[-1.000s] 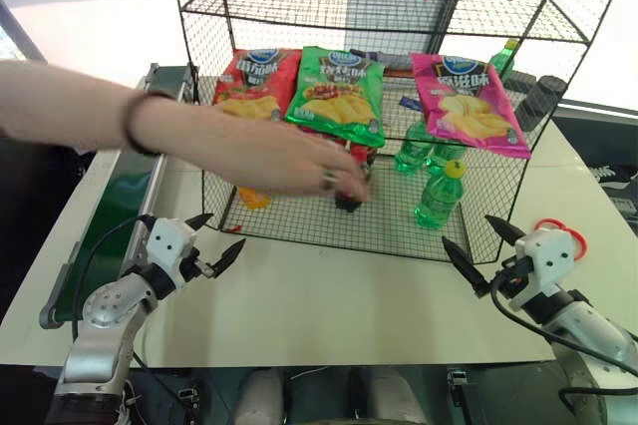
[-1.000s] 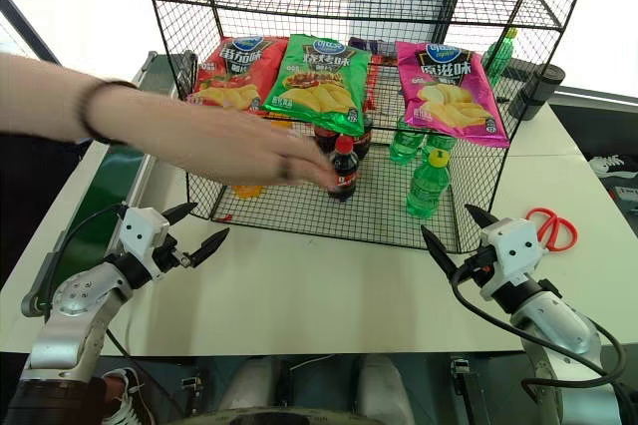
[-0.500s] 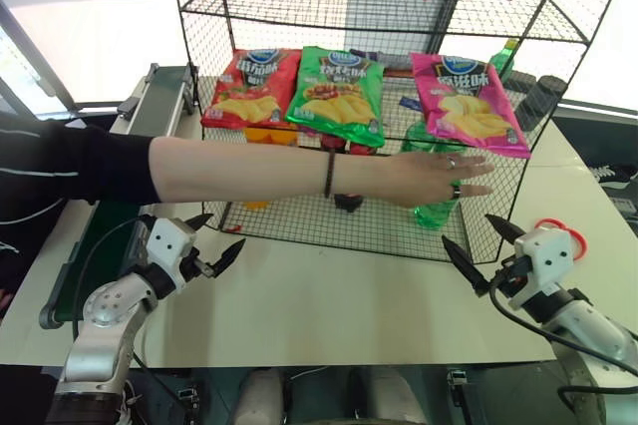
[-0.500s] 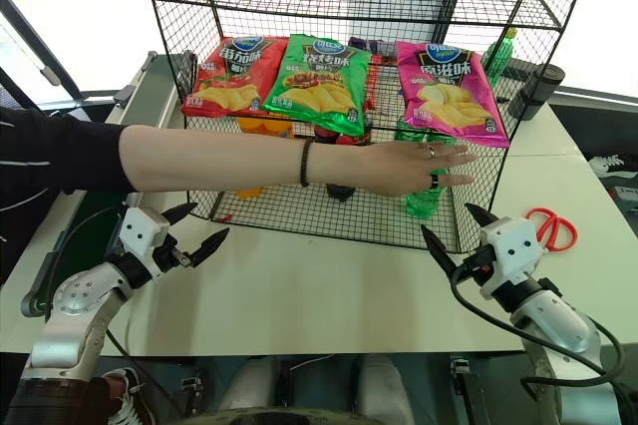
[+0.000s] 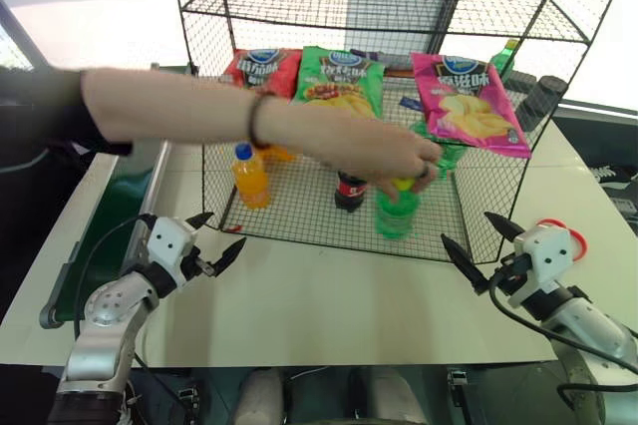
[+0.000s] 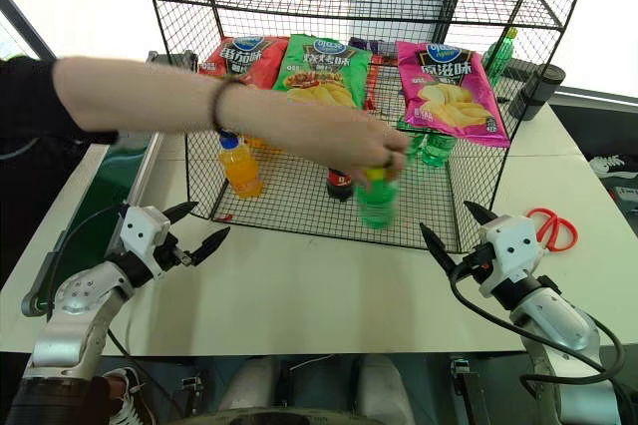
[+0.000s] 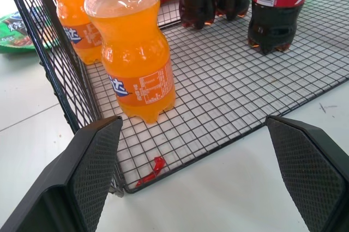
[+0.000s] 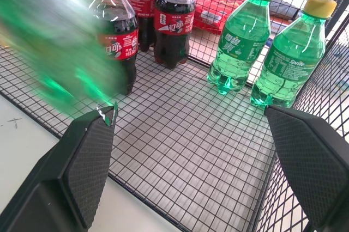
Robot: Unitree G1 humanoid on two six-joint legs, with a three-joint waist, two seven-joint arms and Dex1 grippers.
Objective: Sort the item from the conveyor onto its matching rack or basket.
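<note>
A person's hand (image 5: 394,158) grips the item, a green bottle with a yellow cap (image 5: 397,210), by its top over the front middle of the black wire basket (image 5: 299,231). That bottle is a green blur (image 8: 54,47) in the right wrist view. The conveyor (image 5: 115,220) runs along the table's left side, partly behind the person's arm. My left gripper (image 5: 221,231) hovers open and empty before the basket's front left corner. Off the front right corner, my right gripper (image 5: 467,230) is open too, holding nothing.
The basket holds orange bottles (image 7: 136,58), cola bottles (image 8: 173,19) and two more green bottles (image 8: 242,36). Chip bags (image 5: 339,91) lie on the shelf above. Red-handled scissors (image 6: 553,225) lie on the table at the right. Bare white table lies between my grippers.
The person's hand went from the cola bottle to the green bottle at the basket's right, took it and carried it left toward the front middle. Both grippers stayed still.
</note>
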